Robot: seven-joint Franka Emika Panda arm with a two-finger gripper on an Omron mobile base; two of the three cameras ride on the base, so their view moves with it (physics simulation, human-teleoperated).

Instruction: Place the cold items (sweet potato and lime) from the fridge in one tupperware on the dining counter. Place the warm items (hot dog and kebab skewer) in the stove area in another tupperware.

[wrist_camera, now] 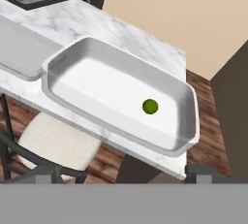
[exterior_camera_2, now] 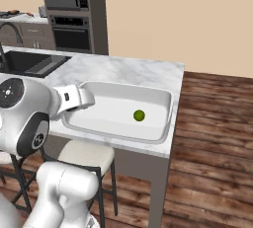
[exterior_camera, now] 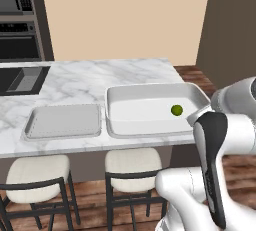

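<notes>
A bright green lime [exterior_camera: 176,110] [exterior_camera_2: 139,115] [wrist_camera: 150,106] lies alone in the right part of the large deep pale grey tupperware [exterior_camera: 150,89] [exterior_camera_2: 123,87] [wrist_camera: 116,49]. This tray stands on the white marble dining counter [exterior_camera: 100,72] [exterior_camera_2: 133,69] [wrist_camera: 97,24]. The smaller flat grey tupperware [exterior_camera: 64,121] [wrist_camera: 19,48] sits bare just left of it. My gripper [wrist_camera: 123,174] hovers back from the counter's near edge, looking down at the deep tray. It is open, its tips wide apart with nothing between them. Sweet potato, hot dog and kebab skewer are out of view.
A black sink [exterior_camera: 22,79] [exterior_camera_2: 29,61] is set in the counter's left end. Two cushioned stools [exterior_camera: 37,170] [exterior_camera: 132,162] stand under the near edge. A built-in oven and microwave [exterior_camera_2: 71,24] stand left of a bare beige wall. Wooden floor [exterior_camera_2: 217,138] lies right of the counter.
</notes>
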